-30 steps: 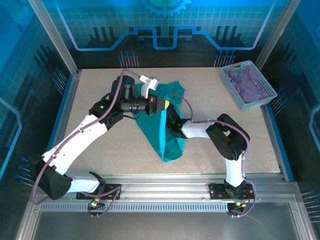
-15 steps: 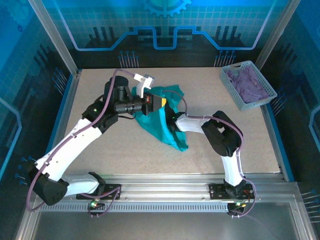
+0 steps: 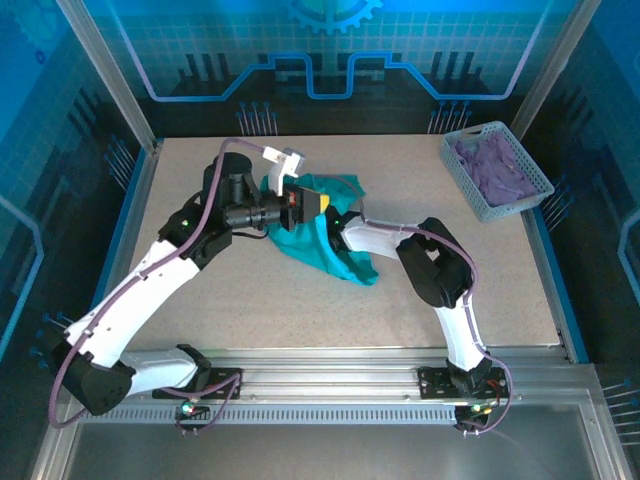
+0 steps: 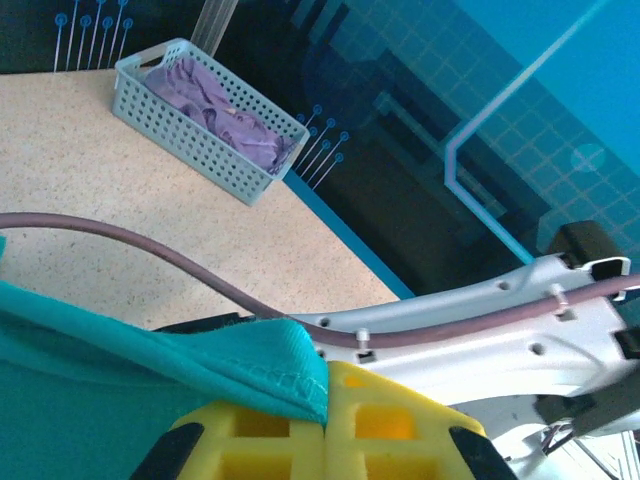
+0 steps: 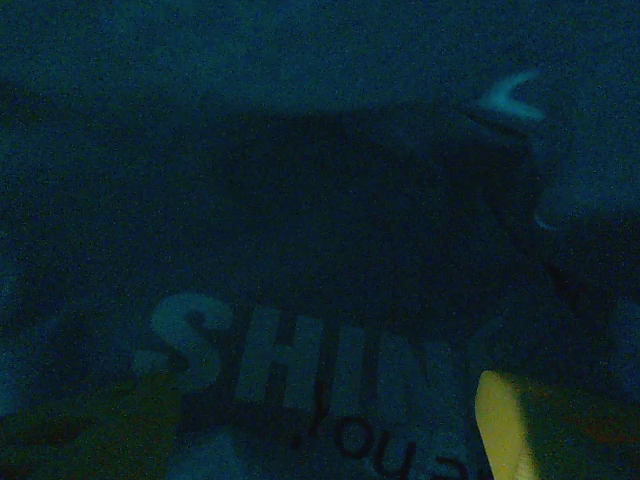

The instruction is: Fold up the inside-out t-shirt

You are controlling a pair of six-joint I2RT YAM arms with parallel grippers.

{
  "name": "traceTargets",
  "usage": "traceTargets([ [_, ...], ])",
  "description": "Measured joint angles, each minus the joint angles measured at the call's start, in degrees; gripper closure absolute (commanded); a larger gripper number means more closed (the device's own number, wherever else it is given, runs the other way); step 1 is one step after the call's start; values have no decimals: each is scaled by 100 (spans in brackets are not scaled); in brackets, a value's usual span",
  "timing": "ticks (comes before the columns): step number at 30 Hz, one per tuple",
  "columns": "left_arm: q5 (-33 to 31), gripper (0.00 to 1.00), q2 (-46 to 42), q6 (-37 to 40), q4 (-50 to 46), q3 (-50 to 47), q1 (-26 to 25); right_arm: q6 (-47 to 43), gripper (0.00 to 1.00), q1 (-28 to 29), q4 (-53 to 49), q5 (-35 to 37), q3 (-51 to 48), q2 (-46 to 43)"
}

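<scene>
Bunching up fast: from the top, the t-shirt [image 3: 328, 250] that trailed toward the near edge now sits heaped mid-table, its near end shifted back and to the right. Left wrist: yellow fingers [image 4: 400, 425] clamped on its teal hem. Right wrist: dim printed fabric and the right gripper [image 5: 320, 430] with fingers spread, holding nothing, probably about to regrasp.

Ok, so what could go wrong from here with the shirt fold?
The left gripper pinches only a thin hem of the t-shirt, so the fabric might slip free. The right gripper stands open, close against dark fabric, so pulling it out could snag and drag the bunched t-shirt along.
</scene>
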Motion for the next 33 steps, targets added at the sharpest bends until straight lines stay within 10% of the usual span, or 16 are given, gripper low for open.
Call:
traceTargets([
  [11, 0, 100, -417, 72, 39, 227, 0, -127, 16, -79, -914, -17, 855, 643],
  [21, -1283, 100, -645, 109, 61, 127, 111, -79, 100, -306, -1604, -400, 1038, 743],
  [33, -3034, 100, -667, -205, 85, -850, 1523, -101, 100, -444, -1263, -1869, -876, -1541],
])
